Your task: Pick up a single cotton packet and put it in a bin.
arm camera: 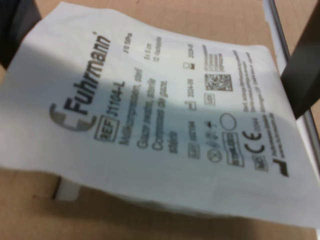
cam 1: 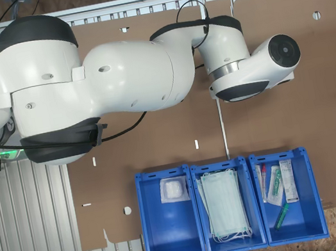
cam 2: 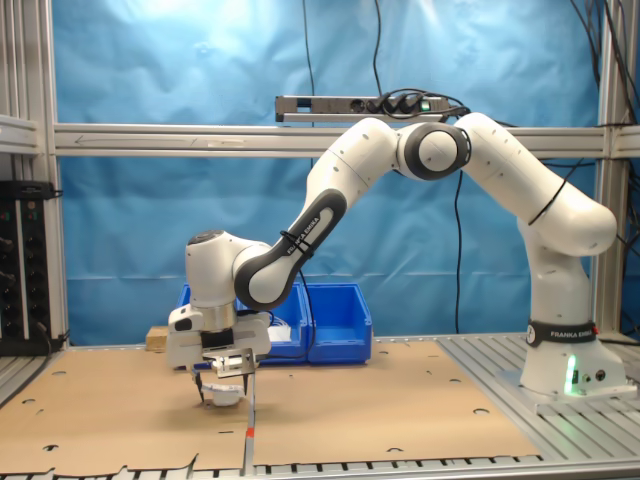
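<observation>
My gripper [cam 2: 222,385] sits low over the cardboard sheet [cam 2: 350,410], fingers open, with a cotton packet [arm camera: 160,120] between them. In the wrist view the packet's printed white face spans both dark fingers [arm camera: 305,75]. 3 blue bins stand side by side; the target bin [cam 1: 168,213] holds 1 packet [cam 1: 173,190], next to the mask bin [cam 1: 226,205].

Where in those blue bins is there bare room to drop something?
The bin with one cotton packet has most of its floor bare below it. The middle bin is covered by face masks. The third bin is crowded with thin packets.
</observation>
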